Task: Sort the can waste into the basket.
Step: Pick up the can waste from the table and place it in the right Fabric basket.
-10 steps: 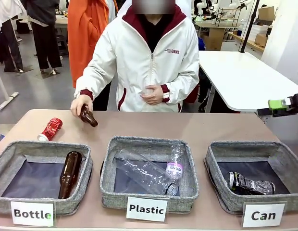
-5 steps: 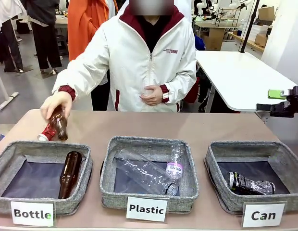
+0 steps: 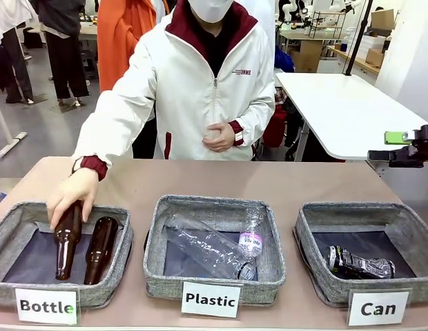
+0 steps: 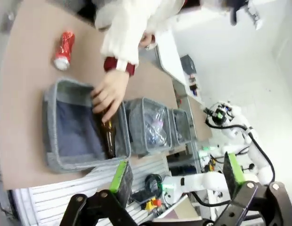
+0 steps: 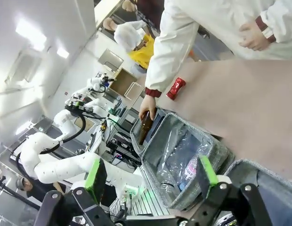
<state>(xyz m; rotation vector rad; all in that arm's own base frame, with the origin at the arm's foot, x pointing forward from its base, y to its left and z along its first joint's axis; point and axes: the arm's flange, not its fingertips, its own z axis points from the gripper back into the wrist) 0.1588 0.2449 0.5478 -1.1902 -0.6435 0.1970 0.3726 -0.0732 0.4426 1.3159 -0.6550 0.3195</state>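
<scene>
Place: robotics lab in an open hall.
Signs: robot's right tool (image 3: 392, 146), white worktable (image 3: 352, 110), cardboard boxes (image 3: 382, 19).
Setup: card-labelled baskets (image 3: 324, 289) on a brown counter (image 3: 283, 181).

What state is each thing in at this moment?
red can, lying on the table, outside any basket.
black can, crushed, lying in the Can basket.
held brown bottle, gripped at the base by the person's hand, inside the Bottle basket.
other brown bottle, lying in the Bottle basket.
left gripper, open, empty.
right gripper, open, empty.
</scene>
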